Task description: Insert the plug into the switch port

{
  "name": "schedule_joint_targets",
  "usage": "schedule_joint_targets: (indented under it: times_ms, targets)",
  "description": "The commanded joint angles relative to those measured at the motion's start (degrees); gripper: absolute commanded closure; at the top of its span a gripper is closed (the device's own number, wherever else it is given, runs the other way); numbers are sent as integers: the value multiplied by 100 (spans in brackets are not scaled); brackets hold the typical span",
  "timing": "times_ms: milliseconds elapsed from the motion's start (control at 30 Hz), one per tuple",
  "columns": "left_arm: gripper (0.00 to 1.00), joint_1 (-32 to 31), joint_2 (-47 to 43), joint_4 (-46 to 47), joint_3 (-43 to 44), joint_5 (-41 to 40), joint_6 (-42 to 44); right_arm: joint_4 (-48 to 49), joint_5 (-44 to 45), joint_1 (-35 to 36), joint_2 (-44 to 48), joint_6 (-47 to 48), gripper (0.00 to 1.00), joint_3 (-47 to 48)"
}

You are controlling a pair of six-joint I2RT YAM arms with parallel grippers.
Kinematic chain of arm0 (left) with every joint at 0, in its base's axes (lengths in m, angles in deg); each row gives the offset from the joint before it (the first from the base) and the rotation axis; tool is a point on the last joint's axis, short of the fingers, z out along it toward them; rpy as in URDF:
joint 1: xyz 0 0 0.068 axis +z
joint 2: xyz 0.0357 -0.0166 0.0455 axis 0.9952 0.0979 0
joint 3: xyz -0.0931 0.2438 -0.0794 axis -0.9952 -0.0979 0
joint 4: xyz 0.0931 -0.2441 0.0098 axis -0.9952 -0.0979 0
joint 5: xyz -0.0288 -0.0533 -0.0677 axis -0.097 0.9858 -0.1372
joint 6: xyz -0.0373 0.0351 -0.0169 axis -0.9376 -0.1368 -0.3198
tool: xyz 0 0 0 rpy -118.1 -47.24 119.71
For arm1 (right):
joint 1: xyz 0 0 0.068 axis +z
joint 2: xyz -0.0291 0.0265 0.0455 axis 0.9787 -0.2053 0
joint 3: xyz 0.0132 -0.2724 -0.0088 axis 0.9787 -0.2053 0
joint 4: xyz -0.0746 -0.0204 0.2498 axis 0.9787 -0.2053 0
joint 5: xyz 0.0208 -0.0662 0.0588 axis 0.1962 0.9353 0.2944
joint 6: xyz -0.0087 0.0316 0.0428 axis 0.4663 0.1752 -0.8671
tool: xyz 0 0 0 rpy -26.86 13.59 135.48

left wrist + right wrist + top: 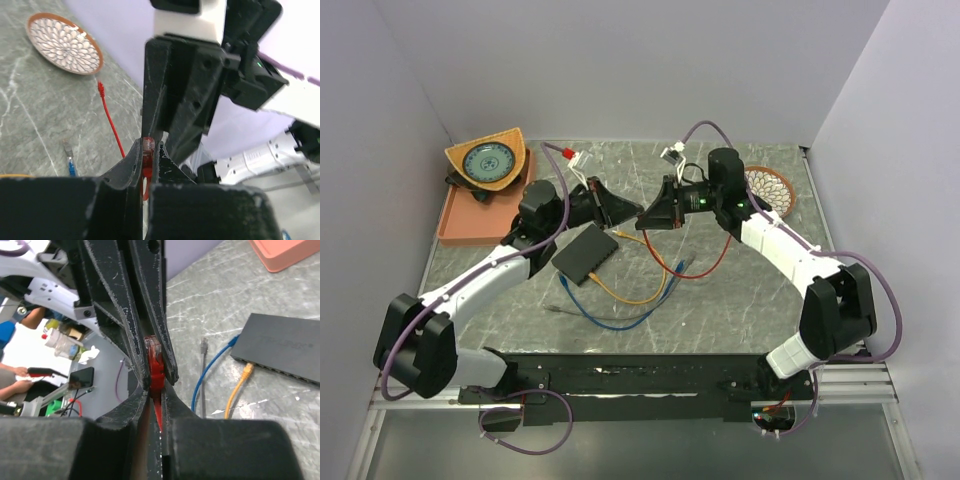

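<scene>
The red plug (154, 360) on its red cable (705, 268) is held in the air between both grippers, which meet tip to tip above the table's middle. My left gripper (628, 211) is shut on the plug (147, 150). My right gripper (648, 217) is opening around the same plug's rear end, its fingers (165, 100) opposite mine. The flat black switch (585, 253) lies on the table below and left of them. Its port row (280, 371) runs along its long side, with an orange plug (247, 370) at it and a blue plug (233, 341) by the short end.
An orange tray (465, 225) with a fan-shaped woven basket (488, 160) stands at the back left. A patterned plate (770, 188) lies back right. Orange, blue and grey cables (620, 305) trail in front of the switch. A loose grey plug (203, 346) lies nearby.
</scene>
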Motion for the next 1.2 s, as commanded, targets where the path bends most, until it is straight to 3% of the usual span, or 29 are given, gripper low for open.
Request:
schedule_joint_targets:
  times_ms: [0, 133, 233, 333, 500, 700, 800, 933, 1167]
  targets:
    - [99, -36, -542, 191, -72, -993, -188, -710, 864, 73, 469, 561, 68, 193]
    - [99, -36, -719, -406, -99, -1704, -197, -852, 1877, 82, 925, 685, 47, -17]
    - [99, -45, -780, -1065, 6, -2328, -267, -615, 2490, 82, 1443, 588, 19, -298]
    - [99, -36, -798, -1565, 86, -2768, -346, -448, 3131, 134, 1777, 570, 1, -509]
    - [99, -45, -824, -1962, 182, -3208, -487, -674, 4206, 555, 1911, 789, 1, -388]
    - [99, -45, -798, -2244, 358, -3402, -478, -1080, 5612, 1382, 1314, 1115, 1, 166]
    - [99, -45, -798, -2227, 341, -3384, -496, -1159, 6113, 1681, 989, 1159, 8, 377]
    - [99, -45, -772, -2218, 332, -3314, -452, -1361, 6299, 1804, 488, 967, 28, 711]
    - [99, -45, -772, -2279, 367, -3296, -408, -1353, 6405, 1875, 188, 799, 45, 940]
